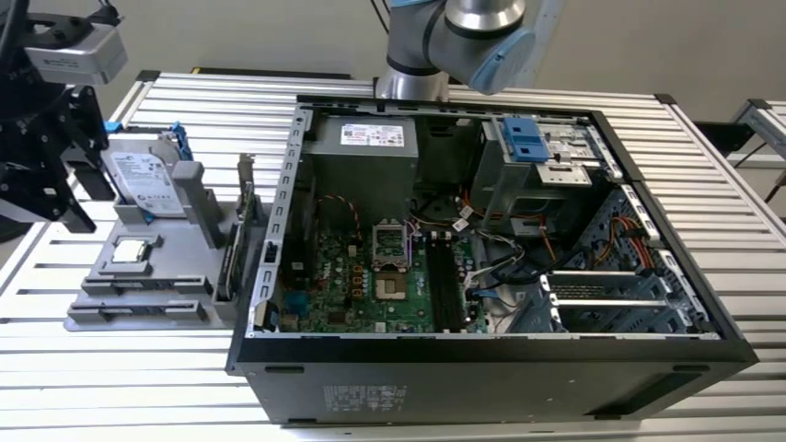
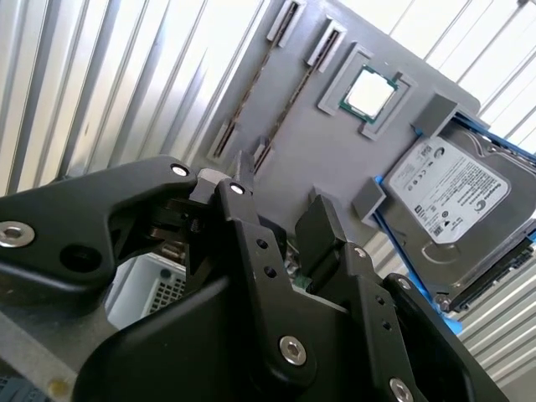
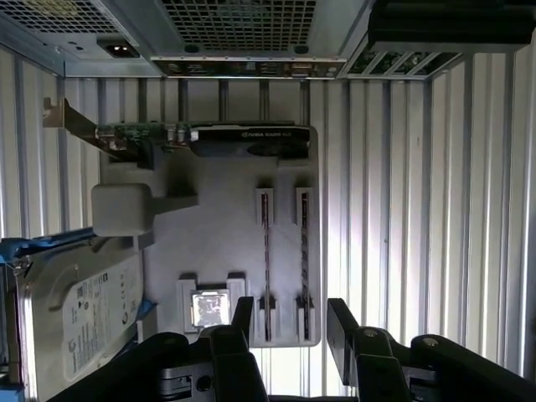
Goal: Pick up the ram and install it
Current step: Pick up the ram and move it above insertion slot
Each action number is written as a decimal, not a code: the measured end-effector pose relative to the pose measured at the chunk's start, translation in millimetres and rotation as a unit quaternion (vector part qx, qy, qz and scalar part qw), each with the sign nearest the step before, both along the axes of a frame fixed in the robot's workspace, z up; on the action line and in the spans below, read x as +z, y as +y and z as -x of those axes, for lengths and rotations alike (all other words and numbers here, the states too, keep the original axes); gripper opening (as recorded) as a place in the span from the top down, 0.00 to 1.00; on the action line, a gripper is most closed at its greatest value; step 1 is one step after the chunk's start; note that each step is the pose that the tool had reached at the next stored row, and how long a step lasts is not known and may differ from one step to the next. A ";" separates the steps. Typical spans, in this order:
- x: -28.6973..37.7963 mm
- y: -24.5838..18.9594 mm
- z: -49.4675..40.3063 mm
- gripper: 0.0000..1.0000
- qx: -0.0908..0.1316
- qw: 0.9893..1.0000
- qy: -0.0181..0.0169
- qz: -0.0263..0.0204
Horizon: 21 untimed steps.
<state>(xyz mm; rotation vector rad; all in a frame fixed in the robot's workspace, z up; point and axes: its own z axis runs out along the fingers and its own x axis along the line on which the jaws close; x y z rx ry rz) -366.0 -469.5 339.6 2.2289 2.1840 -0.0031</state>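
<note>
In the exterior view, the open computer case (image 1: pixel 491 368) lies on the slatted table (image 1: pixel 123 396). A grey holder (image 1: pixel 92 318) sits just beside the case on the exterior view's left. It carries a hard drive (image 1: pixel 145 184) at its far end, a processor (image 1: pixel 132 250) in the middle, and a card (image 1: pixel 249 216) standing along the edge nearest the case. The gripper (image 1: pixel 62 189) hangs at the far left, above the holder.

In the second wrist view, the gripper (image 2: pixel 280 180) has its jaws spread apart with nothing between them. Beyond the fingertips (image 2: pixel 243 172) lies the holder (image 2: pixel 335 159), with the processor (image 2: pixel 373 92) and the hard drive (image 2: pixel 456 201). The ram (image 2: pixel 255 84) stands on edge in a narrow slot of the holder, untouched, with a second slot just beside it.

In the first wrist view, the gripper (image 3: pixel 291 316) is likewise released and empty. The ram (image 3: pixel 265 251) shows as a thin dark line in its slot, clear of the fingers (image 3: pixel 243 314). The processor (image 3: pixel 210 307) lies near it, with the hard drive (image 3: pixel 79 322) to one side. The card (image 3: pixel 243 134) sits at the end of the holder (image 3: pixel 218 218) toward the case (image 3: pixel 243 25).
</note>
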 end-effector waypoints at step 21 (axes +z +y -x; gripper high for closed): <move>-11.0 0.0 0.0 0.00 0.006 1.000 0.000 0.000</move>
